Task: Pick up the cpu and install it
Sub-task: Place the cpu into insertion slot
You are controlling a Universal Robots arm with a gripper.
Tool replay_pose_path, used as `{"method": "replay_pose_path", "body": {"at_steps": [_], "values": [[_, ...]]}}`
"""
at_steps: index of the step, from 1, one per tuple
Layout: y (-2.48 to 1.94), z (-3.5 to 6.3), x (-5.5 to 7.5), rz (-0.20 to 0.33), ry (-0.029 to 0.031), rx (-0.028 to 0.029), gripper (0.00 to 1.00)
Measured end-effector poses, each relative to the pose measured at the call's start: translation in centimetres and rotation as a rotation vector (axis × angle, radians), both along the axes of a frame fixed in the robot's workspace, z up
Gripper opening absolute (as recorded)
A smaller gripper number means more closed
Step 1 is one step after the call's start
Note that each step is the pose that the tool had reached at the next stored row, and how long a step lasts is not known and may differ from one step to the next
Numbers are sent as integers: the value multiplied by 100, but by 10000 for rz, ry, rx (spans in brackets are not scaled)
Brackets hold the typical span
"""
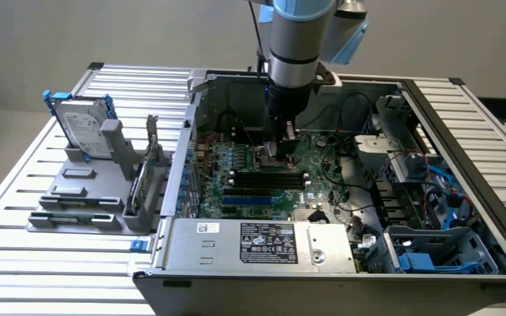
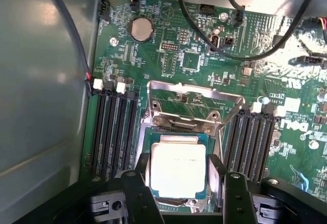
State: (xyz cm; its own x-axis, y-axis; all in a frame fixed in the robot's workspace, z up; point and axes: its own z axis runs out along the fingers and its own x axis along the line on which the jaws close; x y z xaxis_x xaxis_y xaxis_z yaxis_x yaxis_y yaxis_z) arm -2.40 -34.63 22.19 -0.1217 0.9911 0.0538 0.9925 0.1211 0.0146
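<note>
Exterior view: slatted aluminium surface (image 1: 24, 263) is carrying an open computer case (image 1: 235, 296), with a plain grey wall (image 1: 103, 33) sitting behind it. On the exterior view's left, a grey fixture (image 1: 77, 197) is holding a hard drive (image 1: 84, 125) upright. Arm (image 1: 297, 39) is reaching straight down into the case, and the pincer (image 1: 286, 141) is sitting low over the motherboard (image 1: 323, 191), near the black memory slots.

Wrist view: pincer (image 2: 179, 165) is gripping the cpu (image 2: 178, 169), spread to about the chip's width, with fingers (image 2: 138, 193) pressing on two opposite edges. The cpu is lying flat, silver top up, inside the socket's outline, with the socket's metal load frame (image 2: 189, 99) standing flipped open just beyond it. Memory slots (image 2: 115, 132) are running along both sides of the socket. A coin cell (image 2: 140, 28) is sitting farther out on the green motherboard (image 2: 153, 50), and black cables are crossing that far edge.
</note>
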Motion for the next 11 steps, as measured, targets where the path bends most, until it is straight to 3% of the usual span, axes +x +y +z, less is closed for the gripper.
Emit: {"method": "replay_pose_path", "body": {"at_steps": [7,11], "values": [[0,-24,0,-974,130,-1,54],[2,-47,-6,-1434,147,3,54]]}}
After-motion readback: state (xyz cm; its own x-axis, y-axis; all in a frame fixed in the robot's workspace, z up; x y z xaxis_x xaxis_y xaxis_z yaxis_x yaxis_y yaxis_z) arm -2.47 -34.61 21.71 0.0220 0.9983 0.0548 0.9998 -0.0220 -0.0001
